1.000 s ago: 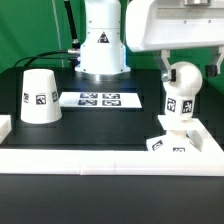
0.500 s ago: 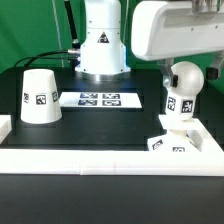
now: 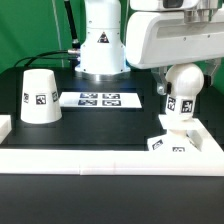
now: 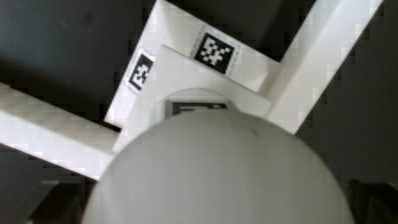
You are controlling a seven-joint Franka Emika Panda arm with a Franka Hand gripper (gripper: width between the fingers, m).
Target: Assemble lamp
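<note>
Got the shade sitting wide end down on the black table, over at the exterior view's left. Can see the marker board lying flat just beside it, in front of the pedestal. Over on the right, spotting the bulb standing upright on the base, with the gripper down around its ball top (can't tell if actually squeezing). Also noticing a white wall along the front.
</note>
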